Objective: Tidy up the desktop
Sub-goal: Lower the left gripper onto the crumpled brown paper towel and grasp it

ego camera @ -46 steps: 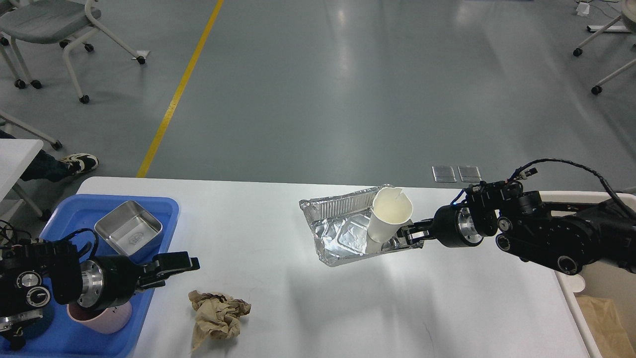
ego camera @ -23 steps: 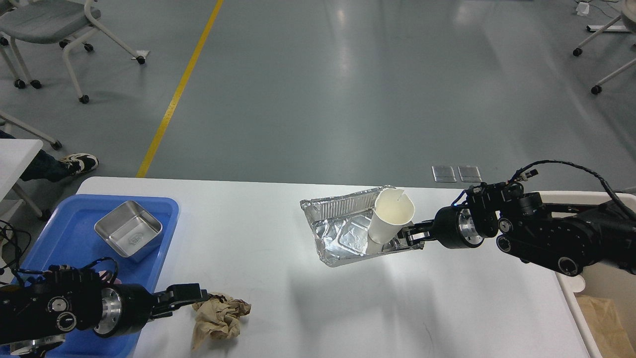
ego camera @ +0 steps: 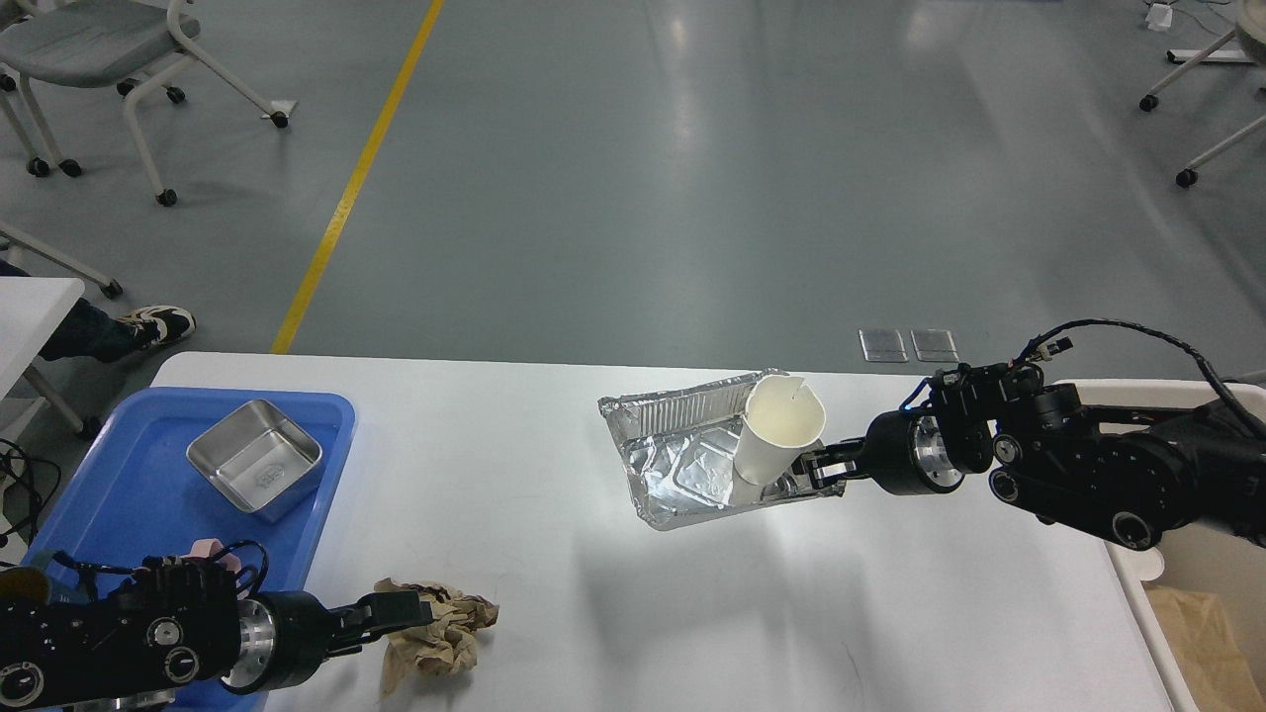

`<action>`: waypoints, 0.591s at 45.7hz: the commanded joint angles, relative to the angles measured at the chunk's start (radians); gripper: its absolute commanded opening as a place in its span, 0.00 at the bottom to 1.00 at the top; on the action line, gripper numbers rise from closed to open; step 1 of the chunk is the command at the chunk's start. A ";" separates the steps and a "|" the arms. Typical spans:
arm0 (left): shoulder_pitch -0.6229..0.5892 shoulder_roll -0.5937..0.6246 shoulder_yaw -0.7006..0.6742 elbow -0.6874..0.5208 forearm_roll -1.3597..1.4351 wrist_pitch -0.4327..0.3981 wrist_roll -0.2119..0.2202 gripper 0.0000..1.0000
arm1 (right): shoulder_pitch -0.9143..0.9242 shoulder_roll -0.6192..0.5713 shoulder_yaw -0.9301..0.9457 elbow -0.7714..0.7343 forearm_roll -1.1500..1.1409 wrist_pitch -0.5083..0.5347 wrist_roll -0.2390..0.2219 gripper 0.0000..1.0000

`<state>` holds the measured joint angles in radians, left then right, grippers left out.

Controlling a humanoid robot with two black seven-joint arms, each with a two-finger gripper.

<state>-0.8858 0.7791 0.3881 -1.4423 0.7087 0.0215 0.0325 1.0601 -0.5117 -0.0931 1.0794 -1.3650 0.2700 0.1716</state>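
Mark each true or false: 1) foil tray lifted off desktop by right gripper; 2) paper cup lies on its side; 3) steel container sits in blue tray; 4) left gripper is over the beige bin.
1) True: the right gripper holds the crinkled aluminium foil tray above the white desktop.
2) False: the white paper cup stands in the foil tray.
3) True: the square steel container sits in the blue plastic tray.
4) False: the left gripper is at the crumpled brown paper.
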 commanded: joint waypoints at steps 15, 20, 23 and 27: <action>0.048 -0.084 0.000 0.028 0.020 0.069 -0.003 0.63 | 0.000 -0.004 0.003 0.007 0.001 -0.003 0.000 0.00; 0.054 -0.093 0.000 0.026 0.020 0.075 -0.005 0.44 | 0.000 -0.002 0.004 0.007 0.001 -0.003 0.000 0.00; 0.054 -0.092 -0.002 0.025 0.020 0.078 -0.017 0.32 | 0.000 -0.002 0.004 0.005 0.001 -0.005 0.000 0.00; 0.054 -0.092 -0.002 0.023 0.020 0.083 -0.060 0.20 | 0.000 -0.002 0.003 0.005 0.001 -0.008 0.000 0.00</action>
<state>-0.8319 0.6874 0.3870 -1.4167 0.7290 0.0992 0.0164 1.0599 -0.5144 -0.0892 1.0860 -1.3637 0.2655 0.1719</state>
